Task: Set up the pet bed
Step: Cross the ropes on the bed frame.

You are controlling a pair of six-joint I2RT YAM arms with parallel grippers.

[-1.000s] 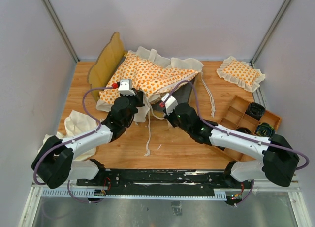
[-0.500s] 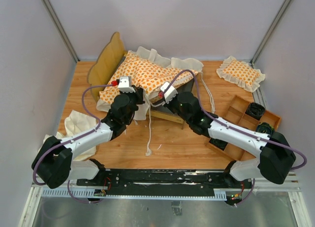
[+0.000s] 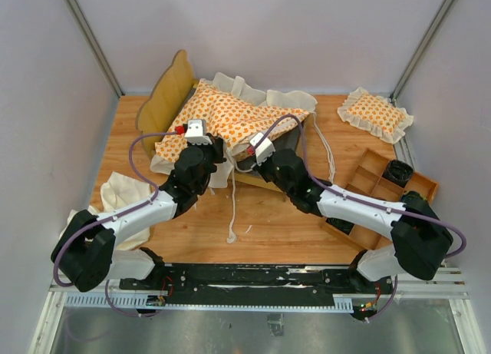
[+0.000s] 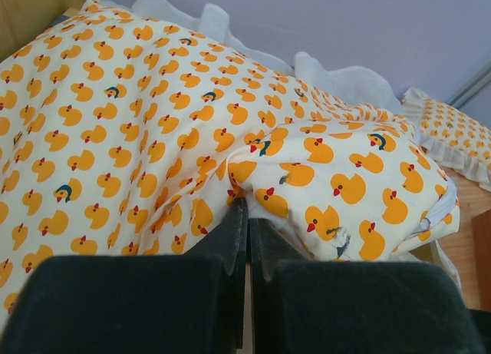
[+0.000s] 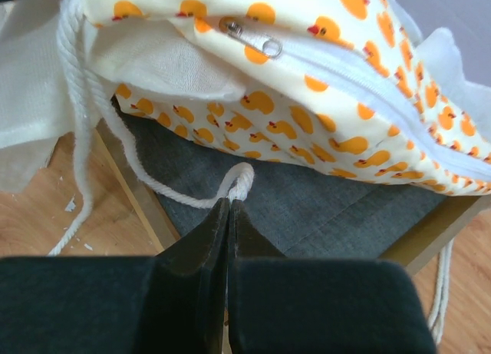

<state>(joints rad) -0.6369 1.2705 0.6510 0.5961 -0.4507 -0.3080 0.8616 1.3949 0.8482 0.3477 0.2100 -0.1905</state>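
The pet bed's light-wood frame [image 3: 170,91] stands at the back left, its scalloped headboard on the left. The duck-patterned cushion [image 3: 230,116] lies crooked across it. Its near right corner is raised off the grey base [image 5: 307,208]. My left gripper [image 3: 213,145] is shut on the cushion's near edge [image 4: 253,177], pinching fabric at the fingertips [image 4: 247,206]. My right gripper [image 3: 247,163] is shut on a white tie string [image 5: 239,182] just above the grey base, below the cushion's zipper side [image 5: 307,62]. The string runs left over the frame's wooden rail [image 5: 130,189].
A small square duck-patterned pillow [image 3: 376,114] lies at the back right. A wooden divided tray [image 3: 367,183] with black items sits on the right. Plain cream cloth [image 3: 123,194] is bunched by the left arm. More tie strings [image 3: 232,208] trail over the table in front of the bed.
My right gripper has moved toward the bed, carrying the string. The cushion's near right corner has hardly moved. The left gripper has hardly moved.
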